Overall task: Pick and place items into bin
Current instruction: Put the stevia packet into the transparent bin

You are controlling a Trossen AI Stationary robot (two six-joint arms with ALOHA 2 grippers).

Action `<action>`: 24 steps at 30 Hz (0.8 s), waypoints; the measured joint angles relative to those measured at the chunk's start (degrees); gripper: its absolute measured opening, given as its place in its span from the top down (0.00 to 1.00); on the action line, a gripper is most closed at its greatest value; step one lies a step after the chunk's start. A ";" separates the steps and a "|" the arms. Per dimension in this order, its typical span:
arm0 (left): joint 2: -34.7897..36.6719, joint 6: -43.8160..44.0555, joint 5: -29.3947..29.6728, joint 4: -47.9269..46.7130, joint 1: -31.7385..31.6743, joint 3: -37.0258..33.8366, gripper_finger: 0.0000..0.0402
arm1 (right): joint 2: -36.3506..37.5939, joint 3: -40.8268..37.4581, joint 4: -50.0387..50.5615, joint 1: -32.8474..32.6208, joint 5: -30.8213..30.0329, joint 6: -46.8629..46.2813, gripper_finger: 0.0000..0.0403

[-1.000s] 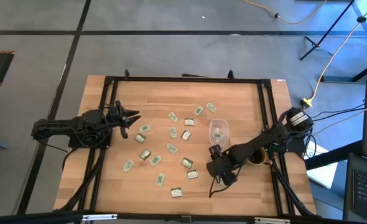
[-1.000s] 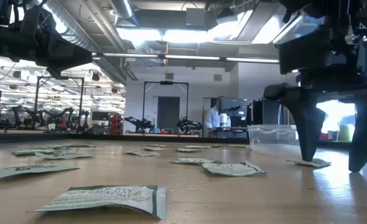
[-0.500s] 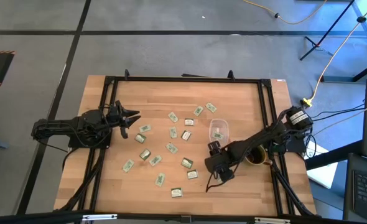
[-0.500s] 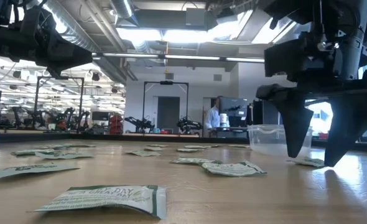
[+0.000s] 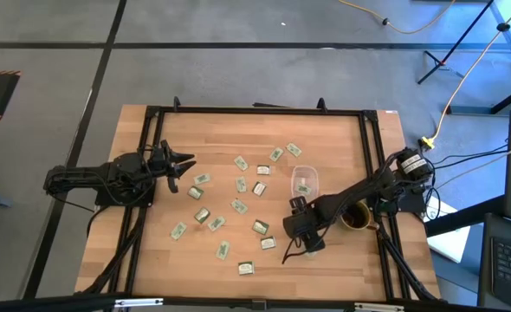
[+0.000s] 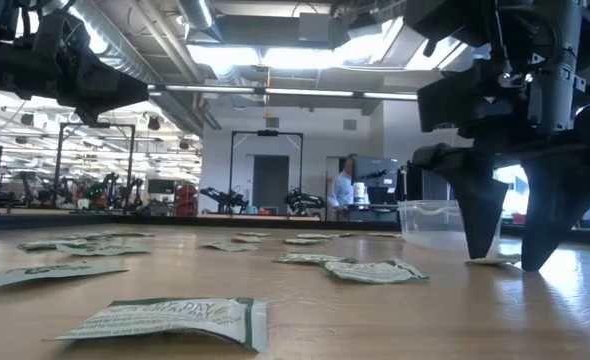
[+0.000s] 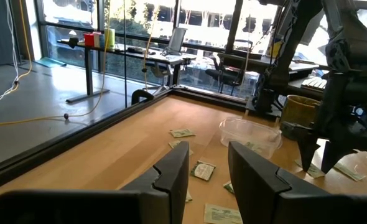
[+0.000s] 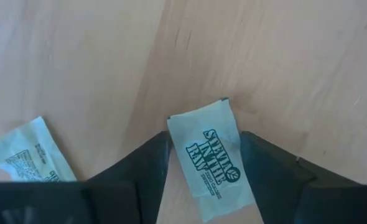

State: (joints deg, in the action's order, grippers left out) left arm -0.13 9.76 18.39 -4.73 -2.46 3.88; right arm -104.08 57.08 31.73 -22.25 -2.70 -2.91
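Right wrist view: right gripper [image 8: 203, 163] open, fingers straddling a pale green packet [image 8: 211, 158] flat on the table [image 8: 78, 62]. Left gripper [image 5: 186, 165] open, hovering at table's left side.

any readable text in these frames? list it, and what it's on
"STEVIA IN THE RAW": packet lying flat between the right gripper's open fingers.
Nearest packet in the low view: large dark lettering, too blurred to read for certain.
Other packets on the table: print too small.
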 joint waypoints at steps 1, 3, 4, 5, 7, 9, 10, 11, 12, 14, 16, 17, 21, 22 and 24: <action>0.00 -0.01 0.00 0.00 -0.01 0.00 0.73 | -0.01 0.00 0.00 -0.03 0.00 0.01 0.51; -0.01 -0.01 0.00 0.00 -0.01 -0.01 0.73 | -0.03 -0.02 0.00 -0.03 0.05 -0.01 0.55; -0.01 0.00 0.00 0.00 0.00 0.00 0.73 | -0.06 -0.02 -0.01 -0.03 0.09 -0.01 0.57; -0.01 0.00 0.00 0.00 0.01 0.00 0.73 | -0.08 -0.02 0.00 -0.03 0.09 0.01 0.58; -0.01 -0.02 0.00 0.00 0.00 0.00 0.73 | -0.10 -0.02 0.00 -0.06 0.14 0.08 0.61; -0.01 0.00 0.00 0.00 -0.02 0.00 0.73 | -0.12 -0.07 -0.02 -0.06 0.17 0.08 0.63; 0.00 -0.01 0.00 0.00 -0.01 0.00 0.73 | -0.12 -0.07 -0.02 -0.06 0.17 0.10 0.64; -0.01 -0.01 0.00 0.00 0.01 0.00 0.73 | -0.12 -0.07 0.00 -0.06 0.17 0.15 0.65; 0.00 0.00 0.00 0.00 -0.01 0.00 0.73 | -0.12 -0.07 0.05 -0.06 0.17 0.16 0.65; -0.01 0.00 0.00 0.00 -0.01 0.00 0.73 | -0.08 -0.09 0.13 -0.06 0.15 0.15 0.65; 0.01 -0.02 -0.02 0.00 -0.02 0.00 0.73 | -0.08 -0.09 0.16 -0.06 0.15 0.15 0.65; -0.01 -0.02 0.00 0.00 -0.02 0.00 0.73 | -0.08 -0.11 0.20 -0.06 0.13 0.16 0.65; -0.01 -0.02 0.00 -0.02 -0.02 0.00 0.73 | -0.08 -0.11 0.24 -0.06 0.04 0.16 0.65; 0.01 0.00 0.00 0.00 0.00 0.00 0.73 | -0.08 -0.11 0.26 -0.03 0.04 0.16 0.65; -0.01 -0.01 0.00 0.00 0.00 0.00 0.73 | -0.08 -0.13 0.28 -0.03 0.02 0.20 0.65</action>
State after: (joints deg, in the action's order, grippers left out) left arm -0.14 9.75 18.39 -4.73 -2.46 3.88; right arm -104.16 56.95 32.00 -22.28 -2.68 -2.71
